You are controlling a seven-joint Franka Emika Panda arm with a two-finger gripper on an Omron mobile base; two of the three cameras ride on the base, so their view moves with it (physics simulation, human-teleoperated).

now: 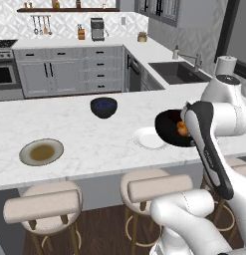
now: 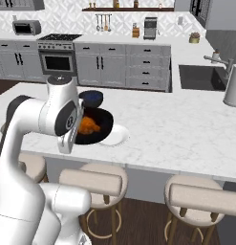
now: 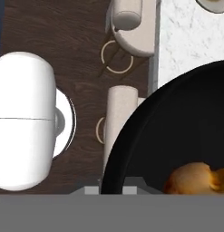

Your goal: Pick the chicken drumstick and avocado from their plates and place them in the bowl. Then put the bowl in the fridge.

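Gripper point(image 3: 111, 190) pinches the near rim of the black bowl point(image 1: 167, 130), held just above the white plate point(image 1: 144, 139) at the counter point(image 1: 94, 149) edge. The drumstick point(image 2: 88, 126) lies inside. Which way the fridge lies cannot be told.

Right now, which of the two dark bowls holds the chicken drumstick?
The larger black bowl, overhanging the counter's near edge above the white plate: the orange drumstick lies in it. The smaller blue-lined bowl farther back shows none.
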